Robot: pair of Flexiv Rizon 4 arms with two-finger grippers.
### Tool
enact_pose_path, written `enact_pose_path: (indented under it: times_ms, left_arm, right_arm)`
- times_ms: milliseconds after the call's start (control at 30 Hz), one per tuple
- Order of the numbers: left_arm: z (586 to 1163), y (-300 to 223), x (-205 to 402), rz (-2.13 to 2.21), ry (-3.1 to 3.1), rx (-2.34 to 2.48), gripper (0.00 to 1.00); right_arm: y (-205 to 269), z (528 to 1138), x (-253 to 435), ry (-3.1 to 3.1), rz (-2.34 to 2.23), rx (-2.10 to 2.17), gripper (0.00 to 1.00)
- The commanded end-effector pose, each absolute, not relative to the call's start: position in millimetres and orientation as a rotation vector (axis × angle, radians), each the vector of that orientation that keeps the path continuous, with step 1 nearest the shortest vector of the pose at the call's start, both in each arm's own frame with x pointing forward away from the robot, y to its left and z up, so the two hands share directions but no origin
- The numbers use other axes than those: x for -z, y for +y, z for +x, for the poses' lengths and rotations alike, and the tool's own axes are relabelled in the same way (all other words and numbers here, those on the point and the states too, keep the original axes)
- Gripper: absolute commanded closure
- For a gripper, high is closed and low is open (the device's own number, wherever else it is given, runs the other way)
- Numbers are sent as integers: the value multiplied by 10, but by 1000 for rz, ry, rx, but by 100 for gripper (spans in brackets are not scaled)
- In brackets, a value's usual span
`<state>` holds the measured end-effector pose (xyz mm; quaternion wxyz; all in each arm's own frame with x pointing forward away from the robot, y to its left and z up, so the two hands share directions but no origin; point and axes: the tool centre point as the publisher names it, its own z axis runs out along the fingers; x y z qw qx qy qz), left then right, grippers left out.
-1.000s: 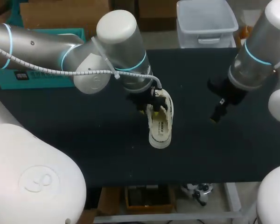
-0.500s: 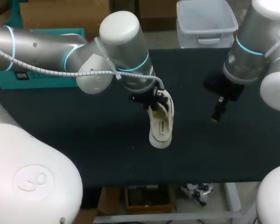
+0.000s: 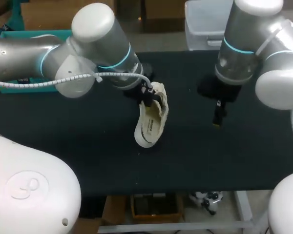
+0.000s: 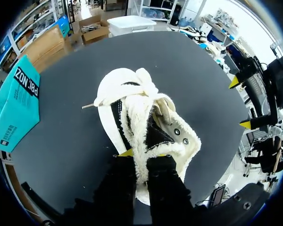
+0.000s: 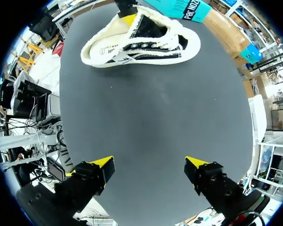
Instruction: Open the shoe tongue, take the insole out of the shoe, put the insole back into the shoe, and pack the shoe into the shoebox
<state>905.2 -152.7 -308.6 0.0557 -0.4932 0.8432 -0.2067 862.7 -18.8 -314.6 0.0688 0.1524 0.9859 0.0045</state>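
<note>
Left gripper clamped on fleece rim of the sneaker's opening | sneaker tilted at mid-table, heel toward me | right gripper released, above table, well apart | step (judged): lifting the shoe to pack it into the shoebox | next: left carries the shoe to the teal shoebox, right stays clear.

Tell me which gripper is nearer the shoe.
Left. The left gripper is shut on the fleece-lined rim of the shoe. The right gripper hangs open above the table, off to the shoe's side and touching nothing.
</note>
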Motion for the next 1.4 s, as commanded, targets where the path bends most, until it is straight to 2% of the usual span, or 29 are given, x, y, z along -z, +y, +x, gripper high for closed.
enact_pose_path:
  times_ms: [33, 367, 867, 1133, 1400]
  left_arm:
    - [8894, -1189, 2648, -1410, 2592, 704, 100]
    - [8883, -790, 2096, -1113, 2689, 683, 100]
    - [9468, 14, 1230, -472, 2826, 540, 100]
    - [10013, 656, 930, -334, 2825, 460, 100]
    - [10720, 1379, 974, -238, 2858, 451, 100]
  right_arm:
    - [-72, 8643, 3093, 2980, 464, 108, 0]
    - [13, 8656, 3013, 3016, 343, 6, 0]
    - [13, 8656, 3013, 3016, 343, 6, 0]
    - [13, 8656, 3013, 3016, 343, 6, 0]
    - [13, 8656, 3013, 3016, 343, 6, 0]
